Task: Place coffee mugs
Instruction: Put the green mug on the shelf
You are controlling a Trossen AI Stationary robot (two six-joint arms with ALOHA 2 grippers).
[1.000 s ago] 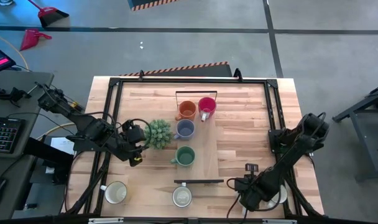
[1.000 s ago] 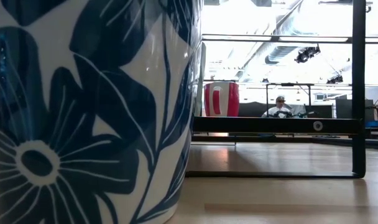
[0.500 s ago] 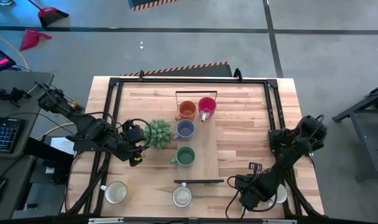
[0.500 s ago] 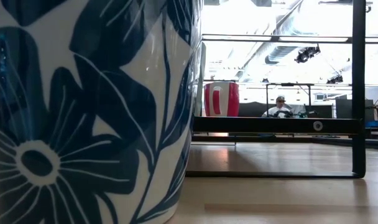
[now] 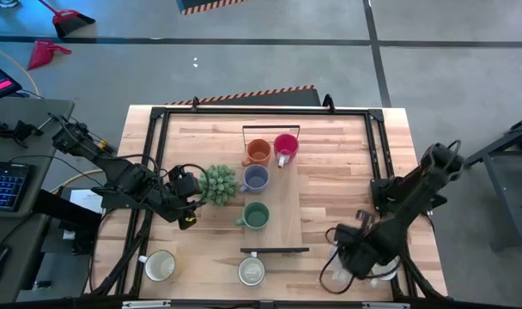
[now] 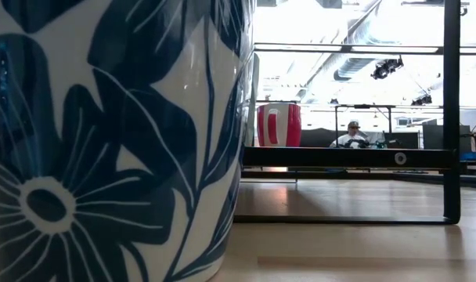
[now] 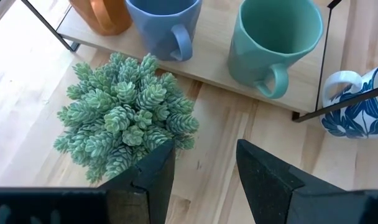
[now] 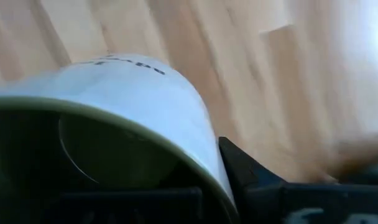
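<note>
High view, wooden table (image 5: pixel 330 184) on grey floor (image 5: pixel 244 69), right gripper (image 5: pixel 357 257) clamping white mug (image 8: pixel 145 99) (rim), left gripper (image 7: pixel 198 171) open.

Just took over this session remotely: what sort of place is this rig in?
Likely a robotics lab or workshop: a framed wooden table stands on a grey concrete floor, a desk with keyboard sits beside it, and hazard-striped tape marks the floor.

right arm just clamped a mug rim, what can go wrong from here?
1. Right gripper fingers pinch only the thin rim of the white mug; it may tilt or slip when lifted.
2. The board already holds four mugs, including the teal mug; placing could bump one.
</note>
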